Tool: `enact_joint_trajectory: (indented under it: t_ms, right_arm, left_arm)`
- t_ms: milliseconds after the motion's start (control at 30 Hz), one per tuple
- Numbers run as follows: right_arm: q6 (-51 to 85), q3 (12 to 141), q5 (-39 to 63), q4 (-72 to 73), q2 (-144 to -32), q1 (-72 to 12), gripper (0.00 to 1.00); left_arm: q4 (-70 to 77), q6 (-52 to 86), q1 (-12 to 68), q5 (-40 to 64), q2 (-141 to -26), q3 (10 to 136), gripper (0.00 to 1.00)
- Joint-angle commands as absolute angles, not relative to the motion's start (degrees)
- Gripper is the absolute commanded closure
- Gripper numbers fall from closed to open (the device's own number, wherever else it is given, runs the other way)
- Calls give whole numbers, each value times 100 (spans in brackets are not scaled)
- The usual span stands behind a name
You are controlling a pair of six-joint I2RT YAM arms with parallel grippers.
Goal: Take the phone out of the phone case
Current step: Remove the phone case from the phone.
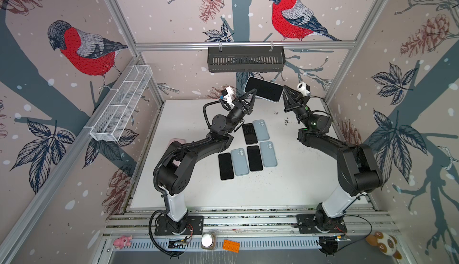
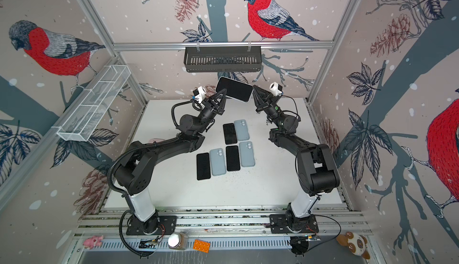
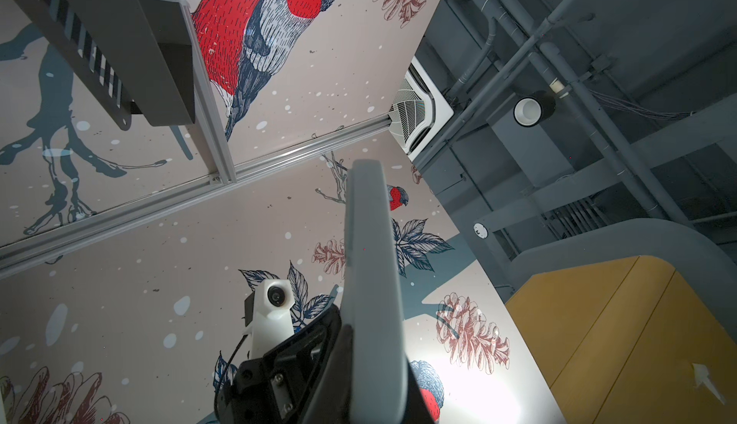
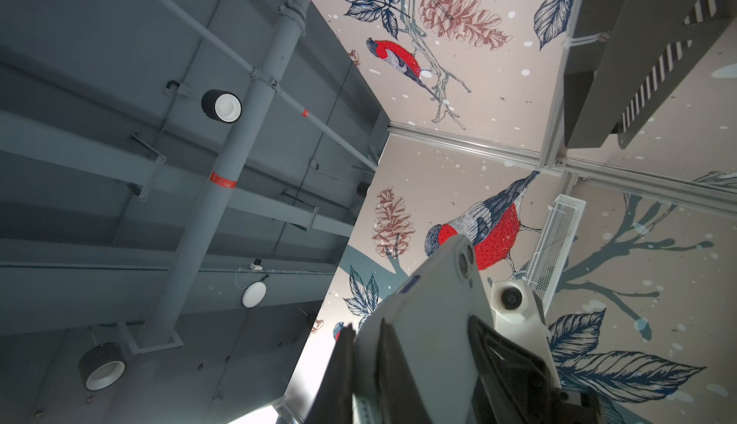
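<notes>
Above the tabletop's far edge, the left end effector and right end effector each clamp one end of the phone inside its phone case.

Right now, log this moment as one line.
left gripper: shut on cased phone | right gripper: shut on cased phone | lifted above table, not yet separated

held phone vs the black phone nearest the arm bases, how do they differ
The held phone is aloft, gripped at its ends by the left tool and right tool; the nearest black phone lies flat on the table. The held phone has a pale case rim; the nearest black phone shows none. Both show dark screens.
</notes>
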State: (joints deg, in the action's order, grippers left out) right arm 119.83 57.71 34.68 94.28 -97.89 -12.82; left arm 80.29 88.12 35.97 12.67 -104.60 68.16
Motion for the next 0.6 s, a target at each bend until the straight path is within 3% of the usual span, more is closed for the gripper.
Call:
enact_joint_trajectory:
  t_ms: [0, 333, 433, 567]
  right_arm:
    - [13297, 5733, 3444, 10713, -9888, -1318, 88]
    - [13499, 5871, 3445, 10709, -9905, -1318, 77]
    - [13527, 5889, 3449, 10710, -9900, -1320, 78]
    - [13531, 5812, 3407, 10712, -9886, -1336, 87]
  left_arm:
    - [10327, 9134, 3709, 2048, -10413, 6994, 100]
    - [10327, 9156, 3699, 2054, -10459, 7230, 100]
    - [10327, 9157, 3700, 2021, -10462, 7214, 100]
    - [10329, 9126, 3697, 2004, -10406, 7193, 100]
